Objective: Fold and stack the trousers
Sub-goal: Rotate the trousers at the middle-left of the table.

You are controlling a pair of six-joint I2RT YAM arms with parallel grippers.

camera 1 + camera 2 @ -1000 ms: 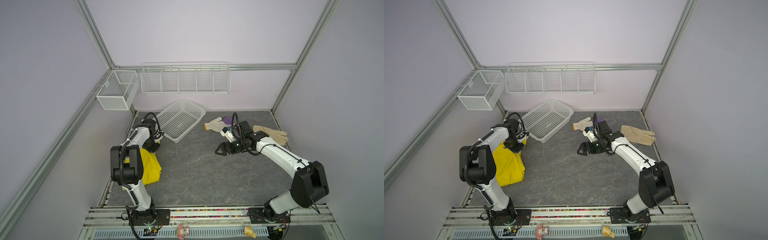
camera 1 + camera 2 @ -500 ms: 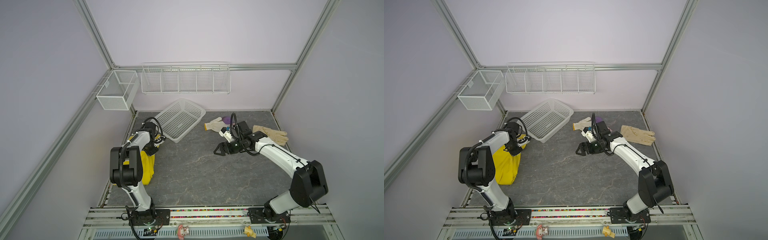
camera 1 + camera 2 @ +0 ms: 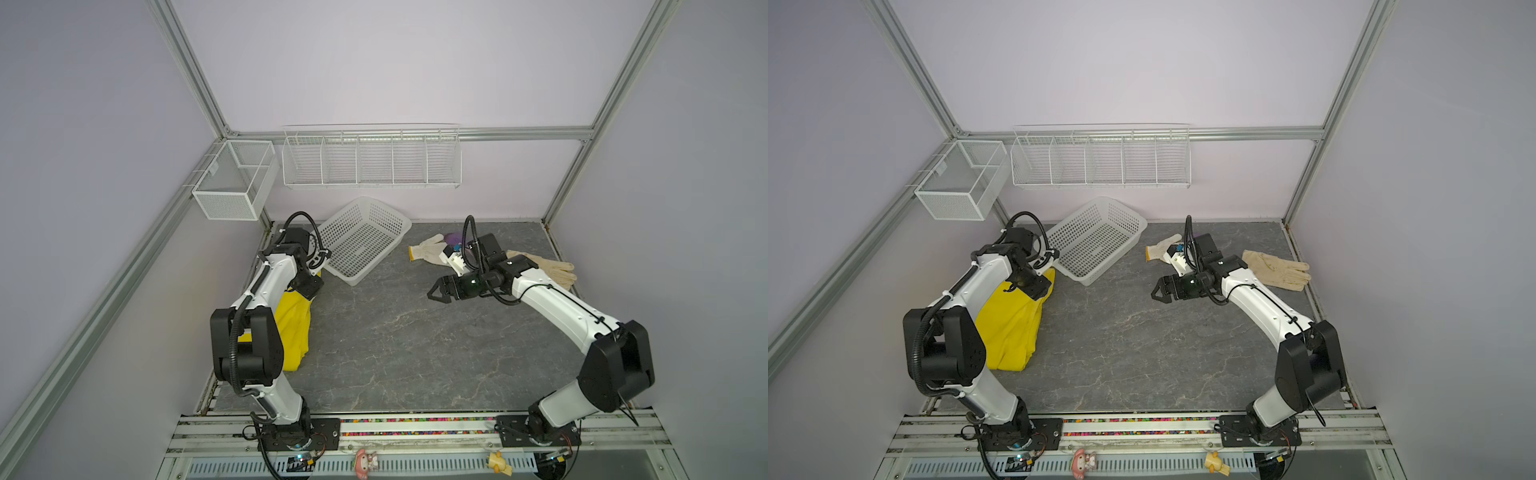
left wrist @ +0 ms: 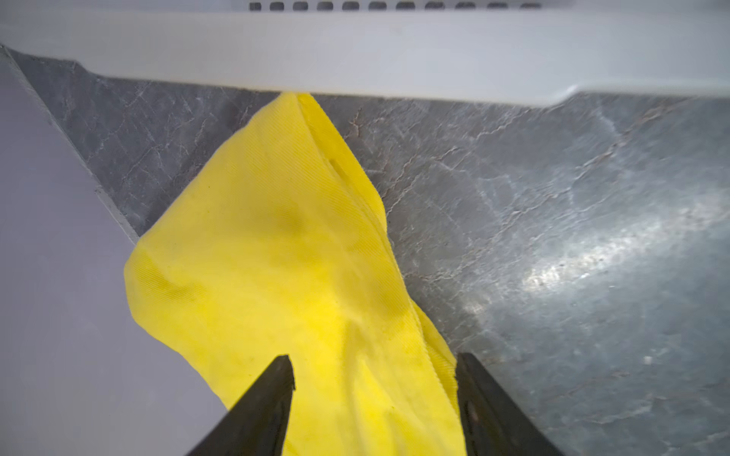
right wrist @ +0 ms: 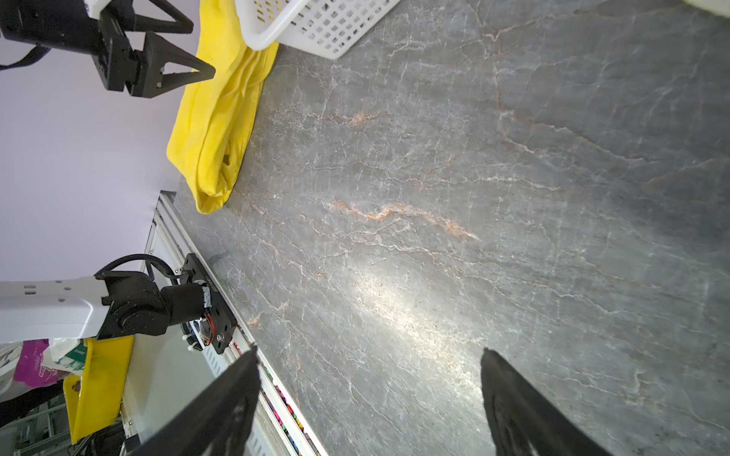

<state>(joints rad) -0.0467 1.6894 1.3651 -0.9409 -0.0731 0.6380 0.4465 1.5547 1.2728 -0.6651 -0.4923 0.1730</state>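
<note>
ribbed yellow cloth trousers (image 4: pixel 284 252), perforated white plastic basket (image 3: pixel 361 243), glossy veined stone-look tabletop (image 3: pixel 415 345)

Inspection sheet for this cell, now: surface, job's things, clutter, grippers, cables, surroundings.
Surface: grey stone-look table, middle bare.
Job's things: yellow trousers folded lengthwise along the left wall, one end at the rim of the basket.
Clutter: the basket, tilted; white glove; cream glove; small purple thing behind the right arm.
Grippers: left gripper open over the trousers; right gripper open, empty, over bare table.
Cables: black loop at each wrist.
Surroundings: wire rack and mesh box on lilac walls.
</note>
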